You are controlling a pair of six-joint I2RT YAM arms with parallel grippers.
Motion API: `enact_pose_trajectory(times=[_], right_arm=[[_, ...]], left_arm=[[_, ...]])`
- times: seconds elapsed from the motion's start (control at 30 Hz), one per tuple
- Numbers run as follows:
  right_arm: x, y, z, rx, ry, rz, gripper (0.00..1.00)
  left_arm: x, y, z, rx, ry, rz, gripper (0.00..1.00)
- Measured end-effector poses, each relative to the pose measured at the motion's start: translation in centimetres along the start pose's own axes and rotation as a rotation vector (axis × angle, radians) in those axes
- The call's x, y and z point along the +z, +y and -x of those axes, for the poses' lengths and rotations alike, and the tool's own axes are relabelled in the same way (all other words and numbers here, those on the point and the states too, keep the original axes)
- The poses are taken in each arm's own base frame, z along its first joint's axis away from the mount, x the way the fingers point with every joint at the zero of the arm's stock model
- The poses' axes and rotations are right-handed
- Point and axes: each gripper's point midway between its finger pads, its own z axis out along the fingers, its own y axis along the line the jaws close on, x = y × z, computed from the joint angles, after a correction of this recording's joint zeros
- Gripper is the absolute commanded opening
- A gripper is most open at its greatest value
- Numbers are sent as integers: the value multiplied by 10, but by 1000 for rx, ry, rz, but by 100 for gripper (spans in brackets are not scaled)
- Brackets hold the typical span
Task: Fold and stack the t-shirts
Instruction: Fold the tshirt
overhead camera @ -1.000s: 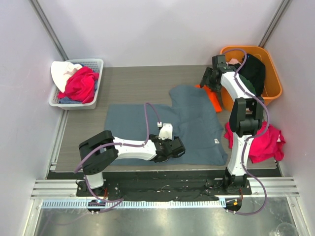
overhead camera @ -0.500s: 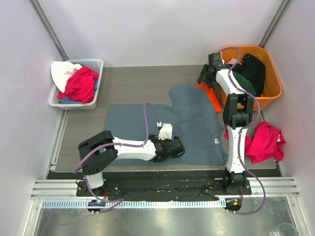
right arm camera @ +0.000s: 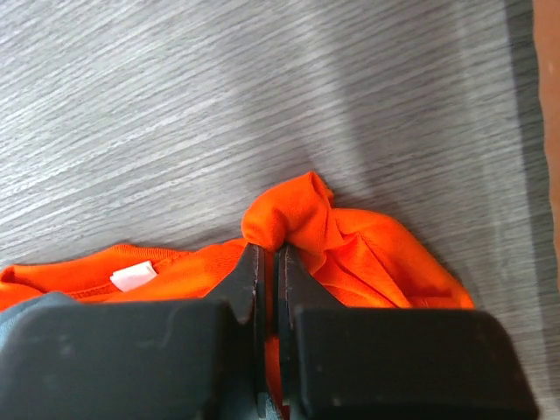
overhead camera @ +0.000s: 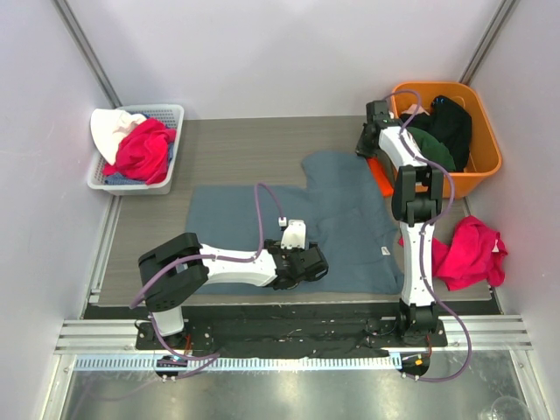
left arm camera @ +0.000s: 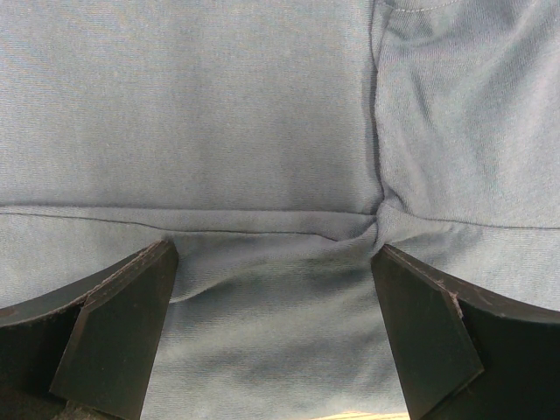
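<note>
Top external view, from the left: my left gripper [overhead camera: 308,262] sits low over the near part of the large slate blue-grey cotton t-shirt [overhead camera: 341,206], which is spread flat mid-table. Its jaws gape wide, holding nothing, with just a ridge of cloth between them. Moving right, the right gripper [right arm camera: 269,249] is clamped tight on a bunched edge of the bright orange cotton t-shirt [right arm camera: 359,254]. That shirt lies as a strip running near-to-far between the blue one and the orange plastic tub [overhead camera: 486,164], partly under the blue. The right gripper is at the far side of the table, right beside the tub.
</note>
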Motion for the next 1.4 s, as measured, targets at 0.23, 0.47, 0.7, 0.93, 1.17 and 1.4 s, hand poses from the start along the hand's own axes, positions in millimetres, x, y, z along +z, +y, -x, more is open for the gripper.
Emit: enact_pose_trajectory(times=[0.23,0.47,0.7,0.93,1.17,1.4], right_arm=[[6,6,7,23,-28,20,1],[23,21,36,106,-143,51,1],[41,38,65,208,-278,85,1],[49,43,82,315,-386,71,1],[57,43,98,414,-500,53,1],[62,46,117,513,-623,79,1]], left_arm=[[0,0,0,0,0,0,100],[0,0,0,-2,-1,1,100],[0,0,0,-6,-2,2,100],[0,1,1,-12,-2,4,100],[0,1,2,-34,-4,3,100],[2,3,3,-44,-5,5,100]])
